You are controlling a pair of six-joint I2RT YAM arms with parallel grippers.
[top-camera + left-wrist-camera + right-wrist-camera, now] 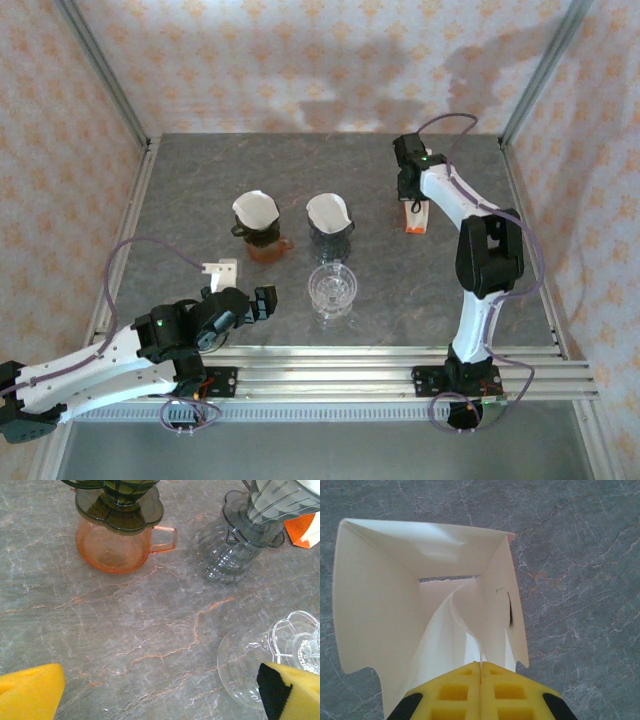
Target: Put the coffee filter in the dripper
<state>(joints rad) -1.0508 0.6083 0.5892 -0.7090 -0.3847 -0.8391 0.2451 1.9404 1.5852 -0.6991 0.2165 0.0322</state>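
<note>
Two claws, logged in turn.

Right claw (pixel 480 672): clenched. The yellow pads are pressed flat together along one seam, with the tips at the open mouth of the filter box (pixel 375 605). A coffee filter (pixel 445 630), a curved fold of white paper, rises from inside the box to that seam. I cannot tell whether the sheet is pinched between my pads or only lies against them. The box is white inside with its flaps spread, and it stands on the grey marbled table (pixel 580 580). Seen from above, my right arm reaches to the far right part of the table. The claw points down onto the box, whose outside is orange.

Left claw (pixel 262 303): released, jaws spread wide, well above bare table near the front edge. Just to its right the clear dripper (pixel 332 290) stands upright on a clear carafe, apart from my fingers.

Farther out, at mid-table, two sets stand side by side, not touching. On the left, a dark dripper (pixel 256 228) sits on a pink carafe (pixel 112 545) with a white filter (pixel 255 208) seated in it. On the right, a grey dripper (pixel 330 232) sits on a ribbed grey carafe (pixel 222 555), also with a white filter seated in it.
</note>
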